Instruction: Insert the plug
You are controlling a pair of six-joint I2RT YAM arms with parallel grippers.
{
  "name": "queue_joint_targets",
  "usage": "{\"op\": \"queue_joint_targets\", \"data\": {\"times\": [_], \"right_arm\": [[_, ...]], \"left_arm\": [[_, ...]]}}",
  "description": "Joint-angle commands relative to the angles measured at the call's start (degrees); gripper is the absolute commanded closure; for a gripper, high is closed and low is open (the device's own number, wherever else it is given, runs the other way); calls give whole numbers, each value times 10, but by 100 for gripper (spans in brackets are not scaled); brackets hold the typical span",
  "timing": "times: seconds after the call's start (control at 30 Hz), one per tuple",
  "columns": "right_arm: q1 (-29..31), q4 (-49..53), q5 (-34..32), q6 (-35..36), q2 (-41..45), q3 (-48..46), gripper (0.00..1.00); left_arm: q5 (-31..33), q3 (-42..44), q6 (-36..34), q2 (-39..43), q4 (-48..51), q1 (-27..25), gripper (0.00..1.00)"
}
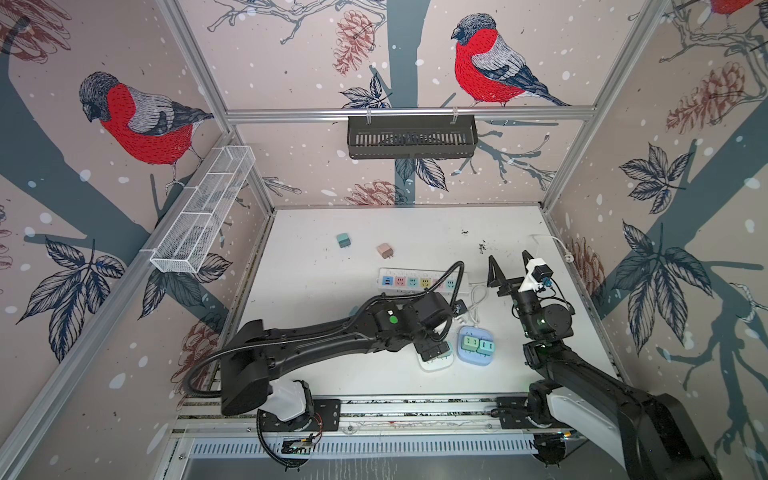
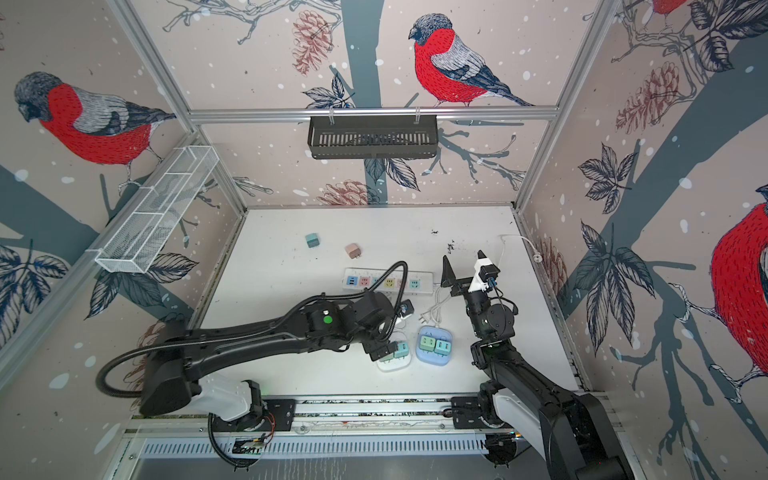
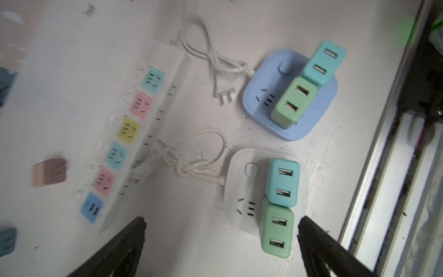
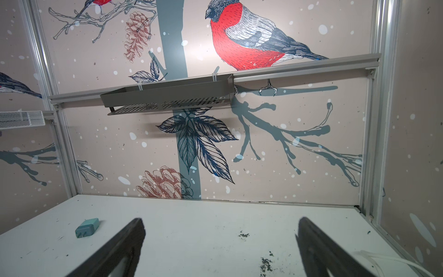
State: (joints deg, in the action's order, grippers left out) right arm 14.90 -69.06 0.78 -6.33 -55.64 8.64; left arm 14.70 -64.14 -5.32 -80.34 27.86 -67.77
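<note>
Two fingers of the left gripper [image 3: 221, 220] stand wide apart and hold nothing. The green plug [image 3: 276, 230] is well below them, standing in the white socket [image 3: 237, 187] beside a teal plug [image 3: 282, 182]. It looks seated, so I think the step now is to withdraw. A good way is to stay well above it, so that no finger catches the plug and tilts it. Further on stands the blue socket [image 3: 266, 79], then the strip [image 3: 124, 134] with free outlets. The right gripper [image 1: 509, 255] is lifted, jaws spread and empty. Farthest, a pink plug [image 1: 385, 250] and a dark teal plug [image 1: 343, 240] lie loose on the table [image 1: 316, 291], perhaps the next ones.
</note>
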Motion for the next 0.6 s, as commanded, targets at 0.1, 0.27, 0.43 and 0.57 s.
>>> {"op": "queue_joint_targets", "data": {"times": [0.1, 0.27, 0.43, 0.57], "right_arm": [[-3, -6, 20, -20, -7, 3, 0], [-4, -4, 32, -21, -18, 10, 0], [-4, 0, 39, -23, -43, 24, 0], [-4, 48, 47, -24, -70, 62, 0]], "left_arm": [[111, 102, 60, 190, -197, 65, 1], [200, 258, 58, 352, -387, 101, 2], [237, 364, 11, 425, -510, 112, 2], [159, 405, -21, 440, -542, 112, 1]]}}
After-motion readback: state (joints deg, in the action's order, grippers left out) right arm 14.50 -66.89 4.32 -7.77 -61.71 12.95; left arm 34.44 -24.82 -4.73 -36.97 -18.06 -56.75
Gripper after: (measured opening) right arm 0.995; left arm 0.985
